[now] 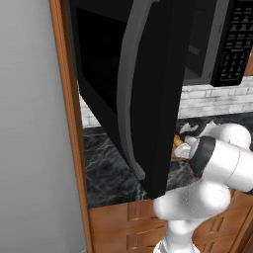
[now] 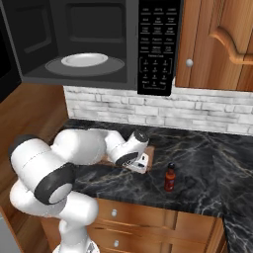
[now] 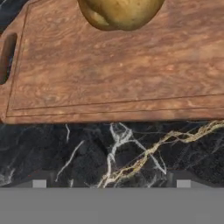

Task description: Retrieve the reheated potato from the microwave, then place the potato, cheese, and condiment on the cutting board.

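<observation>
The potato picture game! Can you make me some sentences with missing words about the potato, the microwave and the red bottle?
1. The potato lies on the wooden cutting ____.
2. The door of the microwave is swung ____.
3. The white plate inside the microwave has ____ on it.
4. The red condiment stands on the dark marble ____, beside the cutting board.

Missing words: board; open; nothing; counter

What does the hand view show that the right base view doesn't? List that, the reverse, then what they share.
Hand view: the potato lying on the cutting board, and the board's handle hole.
Right base view: the open microwave with its white plate inside, and the condiment standing upright.
Shared: the black marble counter.
</observation>
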